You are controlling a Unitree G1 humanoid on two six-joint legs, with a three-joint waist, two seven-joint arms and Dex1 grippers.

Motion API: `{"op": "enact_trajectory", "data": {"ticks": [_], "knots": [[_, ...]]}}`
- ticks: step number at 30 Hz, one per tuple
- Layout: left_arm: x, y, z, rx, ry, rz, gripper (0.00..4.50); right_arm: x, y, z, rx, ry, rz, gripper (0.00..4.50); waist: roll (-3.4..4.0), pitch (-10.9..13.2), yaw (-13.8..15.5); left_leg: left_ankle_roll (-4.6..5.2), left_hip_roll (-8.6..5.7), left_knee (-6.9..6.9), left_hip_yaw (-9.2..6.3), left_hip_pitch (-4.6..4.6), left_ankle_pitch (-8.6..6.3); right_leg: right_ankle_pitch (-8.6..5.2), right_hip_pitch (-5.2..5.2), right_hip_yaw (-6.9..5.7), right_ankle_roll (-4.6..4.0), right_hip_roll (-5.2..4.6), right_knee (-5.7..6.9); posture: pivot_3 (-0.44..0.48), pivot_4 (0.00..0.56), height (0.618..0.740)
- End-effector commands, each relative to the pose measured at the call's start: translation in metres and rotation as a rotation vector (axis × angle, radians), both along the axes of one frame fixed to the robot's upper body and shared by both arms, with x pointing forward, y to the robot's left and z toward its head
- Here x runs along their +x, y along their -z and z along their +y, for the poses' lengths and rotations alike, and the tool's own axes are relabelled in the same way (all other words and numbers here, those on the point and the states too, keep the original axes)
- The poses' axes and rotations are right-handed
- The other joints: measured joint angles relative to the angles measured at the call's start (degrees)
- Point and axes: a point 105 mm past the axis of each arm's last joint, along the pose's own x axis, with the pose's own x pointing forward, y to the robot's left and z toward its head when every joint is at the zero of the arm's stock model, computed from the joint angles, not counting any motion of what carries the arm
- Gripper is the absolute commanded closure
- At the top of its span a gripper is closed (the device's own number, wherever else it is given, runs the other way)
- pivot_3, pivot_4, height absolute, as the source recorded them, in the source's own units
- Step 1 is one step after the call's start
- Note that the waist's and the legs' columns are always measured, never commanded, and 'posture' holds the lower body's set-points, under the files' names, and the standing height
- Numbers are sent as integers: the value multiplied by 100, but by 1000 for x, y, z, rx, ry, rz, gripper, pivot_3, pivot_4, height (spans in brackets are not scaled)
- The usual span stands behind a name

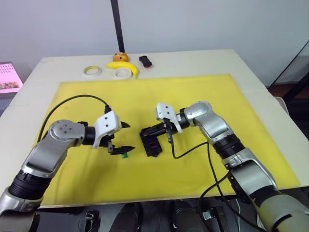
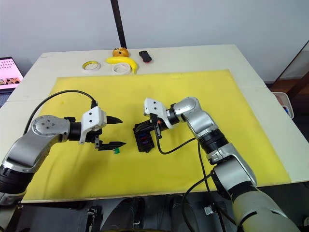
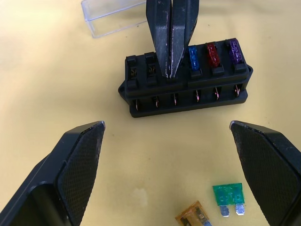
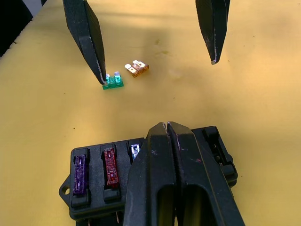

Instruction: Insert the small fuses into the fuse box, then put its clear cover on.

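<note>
One yellow mat [image 1: 193, 159] covers the pale tabletop [image 1: 251, 82]; tape rolls [image 1: 91, 71] and a banana [image 1: 123, 66] lie at its far edge. The fuse box [image 1: 150, 141] sits mid-mat, the clear cover [image 3: 110, 16] beyond it. Right fingers [image 4: 175, 155] pressed together on the box; left fingers [image 3: 77, 165] spread wide near green [image 3: 229, 197] and orange [image 3: 193, 216] fuses.

Bright, even overhead light is flooding the scene, and the yellow mat [image 1: 193, 164] is showing only soft, short shadows under the arms. In the wrist views nearby fingers are looking slightly soft while the fuse box [image 3: 186, 80] is staying sharp. No strong glare is appearing.
</note>
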Motion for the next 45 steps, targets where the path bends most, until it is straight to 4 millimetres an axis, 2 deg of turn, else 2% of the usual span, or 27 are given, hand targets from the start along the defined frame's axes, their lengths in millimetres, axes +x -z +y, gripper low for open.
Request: {"op": "enact_trajectory", "data": {"ticks": [1, 6, 9, 12, 15, 18, 22, 25, 26, 31, 33, 35, 39, 42, 45], "knots": [[-3, -11, -1, -11, 13, -34, 0, -4, -10, 1, 28, 4, 46, 4456, 0, 0, 2, 0, 0, 0, 0, 0, 0, 0, 0, 0, 0, 0, 0, 0, 150, 740], [-6, -20, 5, -38, 6, -20, 0, -15, -64, 5, 145, -29, 6, 4456, 2, 4, -3, 0, 0, 0, 0, -11, 0, 0, -14, 1, 0, -1, 0, 0, 150, 740], [-12, -30, 18, -48, -8, 8, 0, -22, -90, -9, 150, -30, -94, 4456, 2, 4, 9, 0, 1, 0, -2, -15, 0, 0, -17, 1, 0, -1, 0, 0, 150, 740], [-18, -31, 31, -31, -21, 29, 0, -25, -95, -25, 106, -18, -174, 4456, 2, 4, 15, 0, 0, -1, -2, -14, -1, 0, -14, 0, 0, -3, -5, 0, 150, 740], [-30, -30, 59, -13, -82, 113, 0, -21, -90, -70, -31, 67, -251, 4456, 1, 5, 21, 2, 0, -1, 0, -14, -2, 0, -12, -1, 0, -6, -9, 0, 150, 740], [-40, -28, 77, -4, -127, 168, 0, -22, -87, -101, -92, 128, -255, 3597, 4, 8, 30, 5, 0, -4, 2, -17, -4, -1, -11, -1, 0, -10, -21, 0, 150, 740], [-55, -23, 106, 37, -200, 231, 0, -21, -75, -149, -190, 255, -238, 1644, 5, 9, 4, 5, 6, -6, 4, -16, -4, -2, -9, 0, -2, -19, -25, 0, 150, 740], [-61, -21, 117, 39, -228, 262, 0, -22, -67, -171, -231, 314, -222, 70, 7, 10, 20, 5, 6, -8, 5, -16, -4, -3, -8, 1, -4, -23, -29, 0, 150, 740], [-62, -21, 118, 35, -228, 268, 0, -24, -66, -174, -237, 317, -218, 26, 7, 10, 18, 5, 7, -8, 6, -16, -4, -6, -8, 1, -9, -24, -29, 0, 150, 740], [-61, -21, 110, -20, -207, 297, 0, -30, -68, -166, -206, 294, -218, 26, 11, 12, 16, 5, 7, -7, 6, -16, -4, -5, -7, 4, -8, -27, -31, 0, 150, 740], [-57, -19, 101, -65, -190, 324, 0, -33, -75, -152, -165, 260, -223, 26, 12, 13, 25, 5, 7, -7, 6, -17, -4, -3, -7, 4, -5, -27, -31, 0, 150, 740], [-52, -15, 86, -181, -170, 410, 0, -41, -84, -127, -116, 184, -237, 26, 16, 13, 30, 5, 7, -7, 5, -17, -4, -3, -7, 4, -4, -27, -31, 0, 150, 740], [-44, -4, 66, -340, -144, 599, 0, -55, -92, -93, -64, 76, -257, 26, 24, 17, 28, 5, 7, -4, 3, -16, -4, -1, -4, 2, 1, -23, -30, 0, 150, 740], [-38, 2, 58, -412, -149, 700, 0, -62, -94, -80, -46, 33, -258, 26, 17, 17, 36, 5, 6, -2, 1, -18, -4, 0, -4, 1, 2, -20, -28, 0, 150, 740], [-27, 13, 57, -468, -195, 787, 0, -68, -94, -72, -41, 8, -260, 26, 17, 16, 45, 6, 3, 1, 1, -18, -4, 0, -3, 0, 2, -22, -27, 0, 150, 740]]}}
